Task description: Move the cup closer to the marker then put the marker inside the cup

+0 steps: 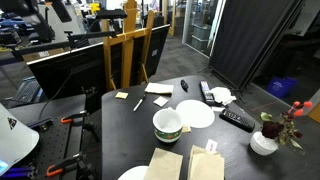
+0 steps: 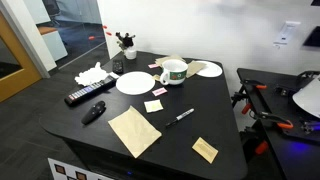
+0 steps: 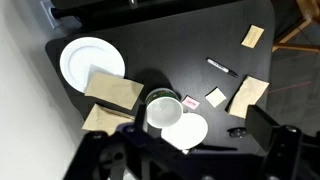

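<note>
Currently I'm looking down through the wrist view with the gripper [image 3: 195,150] hanging high over the table [image 3: 170,40]. Its dark fingers are showing at the bottom edge, spread apart and clamping nothing.

The cup [image 3: 162,108] is standing upright with its mouth up, just beside the small plate [image 3: 186,131]; whether their rims are touching I cannot tell. In an exterior view the cup [image 2: 174,72] is sitting between the big plate [image 2: 133,82] and the small plate [image 2: 208,69], its green band facing the camera. In an exterior view from the opposite side the cup [image 1: 166,123] is sitting next to the small plate [image 1: 196,114].

The marker [image 3: 222,67] is lying flat on bare tabletop, well apart from the cup. In an exterior view the marker [image 2: 180,116] is resting between the yellow sticky note [image 2: 153,105] and the small tan napkin [image 2: 205,150].

Other bits I'm seeing:
- the large tan napkin [image 2: 134,131] near the table edge
- the pink note [image 2: 159,92] close to the cup
- the stubby black object [image 2: 93,112] beside the remote [image 2: 85,95]
- the vase with red flowers [image 2: 127,50] at the far corner
</note>
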Robot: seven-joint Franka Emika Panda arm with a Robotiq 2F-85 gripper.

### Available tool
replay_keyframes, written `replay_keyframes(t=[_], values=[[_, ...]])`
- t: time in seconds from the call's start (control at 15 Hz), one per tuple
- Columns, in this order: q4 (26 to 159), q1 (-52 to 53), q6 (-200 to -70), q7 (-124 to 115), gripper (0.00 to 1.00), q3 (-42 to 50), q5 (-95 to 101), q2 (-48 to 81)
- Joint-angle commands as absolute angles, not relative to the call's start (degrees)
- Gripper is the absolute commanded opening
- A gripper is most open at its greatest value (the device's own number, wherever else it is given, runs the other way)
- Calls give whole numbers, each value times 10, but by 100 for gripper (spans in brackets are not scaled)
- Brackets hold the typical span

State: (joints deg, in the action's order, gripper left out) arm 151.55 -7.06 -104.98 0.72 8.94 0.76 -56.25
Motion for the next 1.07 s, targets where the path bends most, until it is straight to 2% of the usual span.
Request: replay_keyframes(t=[0.0, 0.6, 1.0], values=[[1514, -75, -1048, 10, 100, 87, 5, -561], [1513, -60, -1081, 37, 100, 84, 15, -547], [1504, -20, -1151, 141, 100, 102, 22, -471]])
